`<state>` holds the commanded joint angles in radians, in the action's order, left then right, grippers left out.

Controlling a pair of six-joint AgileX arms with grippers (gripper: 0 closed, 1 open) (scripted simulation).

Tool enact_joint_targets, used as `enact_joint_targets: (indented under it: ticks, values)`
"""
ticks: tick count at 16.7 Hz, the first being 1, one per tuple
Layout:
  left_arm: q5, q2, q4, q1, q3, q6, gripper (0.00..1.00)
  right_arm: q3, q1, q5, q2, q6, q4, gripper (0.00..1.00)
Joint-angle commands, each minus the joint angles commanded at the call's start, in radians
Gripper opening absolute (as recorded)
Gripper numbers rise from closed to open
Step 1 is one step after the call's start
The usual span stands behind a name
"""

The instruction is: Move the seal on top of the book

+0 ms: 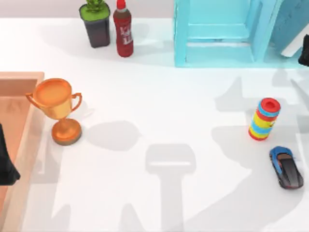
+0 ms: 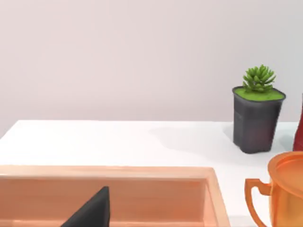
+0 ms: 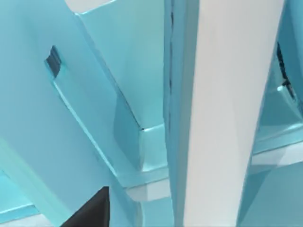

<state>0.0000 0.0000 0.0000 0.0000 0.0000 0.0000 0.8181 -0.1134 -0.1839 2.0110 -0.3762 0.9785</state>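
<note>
Book (image 1: 289,24), large teal-blue hardcover with white page edges (image 3: 227,94): upper right of the top view, tilted against the light-blue shelf unit (image 1: 217,34); likely stiff, heavy, slick-covered. Seal: whereabouts cannot be told; presumably small, rigid and light, best pinched across its body. Right end effector (image 1: 304,50) beside the book, left end effector (image 1: 6,166) over the wooden tray (image 1: 21,79): grip states cannot be told.
</note>
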Motion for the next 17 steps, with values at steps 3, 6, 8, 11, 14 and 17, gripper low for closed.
enact_joint_targets:
  ticks: [3,6,8,11,14,17]
  values:
    - [0.0,0.0,0.0,0.0,0.0,0.0,1.0,0.031,-0.007,-0.004,0.006,0.0,-0.021,1.0]
    - [0.0,0.0,0.0,0.0,0.0,0.0,1.0,0.123,-0.016,-0.011,0.046,0.001,-0.072,1.0]
    - [0.0,0.0,0.0,0.0,0.0,0.0,1.0,0.205,-0.017,-0.01,0.093,0.001,-0.106,1.0]
    - [0.0,0.0,0.0,0.0,0.0,0.0,1.0,0.331,-0.001,0.006,0.186,-0.002,-0.14,1.0]
    - [0.0,0.0,0.0,0.0,0.0,0.0,1.0,0.43,0.025,0.032,0.274,-0.006,-0.15,1.0]
    - [0.0,0.0,0.0,0.0,0.0,0.0,1.0,0.464,0.035,0.043,0.309,-0.008,-0.149,1.0]
